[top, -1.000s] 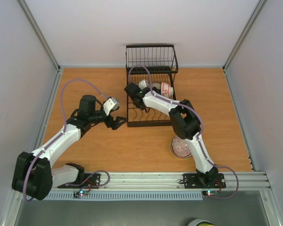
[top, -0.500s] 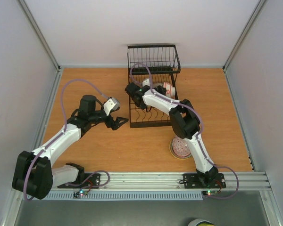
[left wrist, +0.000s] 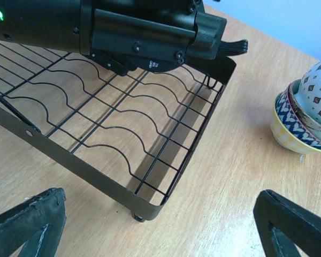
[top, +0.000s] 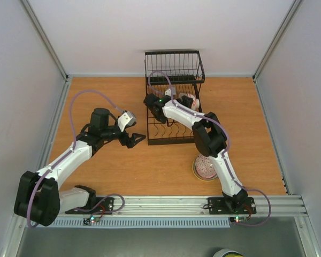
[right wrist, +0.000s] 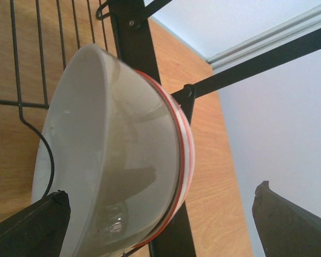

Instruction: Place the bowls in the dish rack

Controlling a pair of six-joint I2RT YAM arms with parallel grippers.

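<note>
- Top external: the rack (top: 148, 128) stands at the far middle of the surface (top: 96, 91), with bowls (top: 188, 100) on edge in its right side. A stack (top: 205, 167) of bowls sits on the surface nearer the arm bases. The left end effector (top: 135, 139) hovers just off the rack's near-left corner.
- Left wrist: it is spread wide and empty, with the rack ahead and the stack to the right.
- Right wrist: the right end effector (right wrist: 160, 214) gapes wide either side of the tilted bowls in the rack, not clamped on them.

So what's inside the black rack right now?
A white bowl with a red rim stands on its edge inside the dish rack. The right arm reaches over the rack and covers part of it, so any other bowls underneath cannot be seen.
</note>
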